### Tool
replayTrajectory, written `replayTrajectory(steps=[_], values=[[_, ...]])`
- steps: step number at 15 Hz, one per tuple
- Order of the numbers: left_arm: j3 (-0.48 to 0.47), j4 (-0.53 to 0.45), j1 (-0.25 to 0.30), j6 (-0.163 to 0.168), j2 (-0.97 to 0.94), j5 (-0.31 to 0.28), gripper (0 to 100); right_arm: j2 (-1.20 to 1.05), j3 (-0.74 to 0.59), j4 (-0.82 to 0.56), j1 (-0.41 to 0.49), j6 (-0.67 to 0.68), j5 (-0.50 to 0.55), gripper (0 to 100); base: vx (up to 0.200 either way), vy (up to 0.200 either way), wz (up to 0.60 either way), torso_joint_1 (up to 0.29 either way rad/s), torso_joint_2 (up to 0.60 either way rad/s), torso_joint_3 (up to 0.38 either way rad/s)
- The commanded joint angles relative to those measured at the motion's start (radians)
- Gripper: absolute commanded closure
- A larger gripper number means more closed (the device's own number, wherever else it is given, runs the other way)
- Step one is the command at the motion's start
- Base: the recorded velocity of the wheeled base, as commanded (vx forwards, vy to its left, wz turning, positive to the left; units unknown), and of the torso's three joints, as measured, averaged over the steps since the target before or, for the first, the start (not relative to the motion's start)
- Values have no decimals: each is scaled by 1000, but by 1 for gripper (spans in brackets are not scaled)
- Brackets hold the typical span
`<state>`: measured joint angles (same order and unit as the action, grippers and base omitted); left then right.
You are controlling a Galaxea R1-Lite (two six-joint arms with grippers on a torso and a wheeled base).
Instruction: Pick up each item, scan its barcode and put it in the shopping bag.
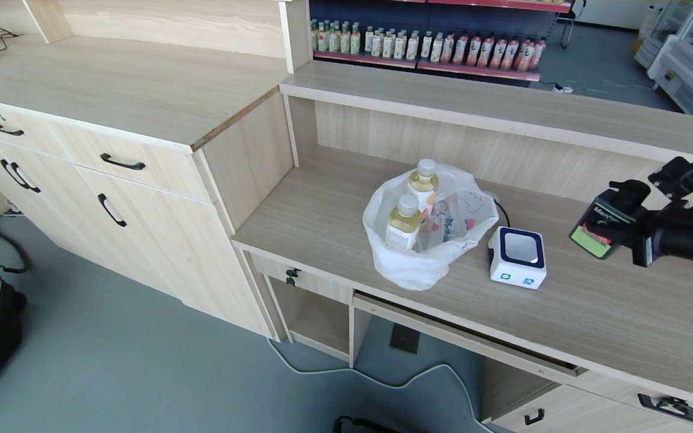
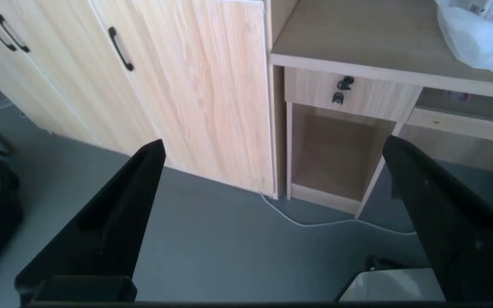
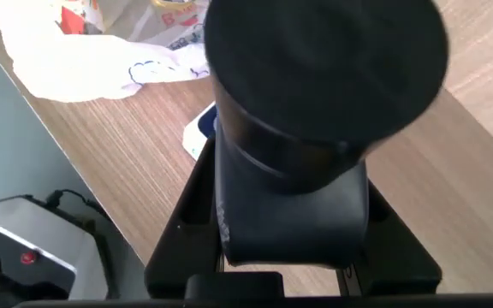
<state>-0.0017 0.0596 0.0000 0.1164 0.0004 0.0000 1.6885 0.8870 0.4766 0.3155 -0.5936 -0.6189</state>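
My right gripper is shut on a black bottle with a green label, held tilted above the counter to the right of the white barcode scanner. In the right wrist view the black bottle sits between the fingers of the gripper, with the scanner and the bag beyond it. The white shopping bag stands left of the scanner and holds two yellow drink bottles. My left gripper hangs open above the floor, in front of the cabinets.
The wooden counter has a raised back ledge behind the bag. A taller cabinet with drawers stands to the left. Below the counter are an open cubby and a cable on the grey floor.
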Motion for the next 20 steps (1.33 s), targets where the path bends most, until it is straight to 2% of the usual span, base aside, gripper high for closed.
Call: replayTrajectory(steps=[1,4,6,10,15,20], values=[[0,0,0,0,0,0,0,-237,-135,7,100,-92,-2,100,0,0,0,0,0,0],[0,0,0,-1,0,0,0,-237,-122,16,94,-133,-10,100,0,0,0,0,0,0],[0,0,0,0,0,0,0,-225,-115,30,69,-138,-12,100,0,0,600,7,7,-2],[0,0,0,0,0,0,0,-66,-56,194,-27,-94,21,100,0,0,600,4,2,7],[0,0,0,0,0,0,0,207,23,240,-85,-68,21,100,0,0,0,0,0,0],[0,0,0,0,0,0,0,365,155,243,-153,-69,21,100,0,0,0,0,0,0]])
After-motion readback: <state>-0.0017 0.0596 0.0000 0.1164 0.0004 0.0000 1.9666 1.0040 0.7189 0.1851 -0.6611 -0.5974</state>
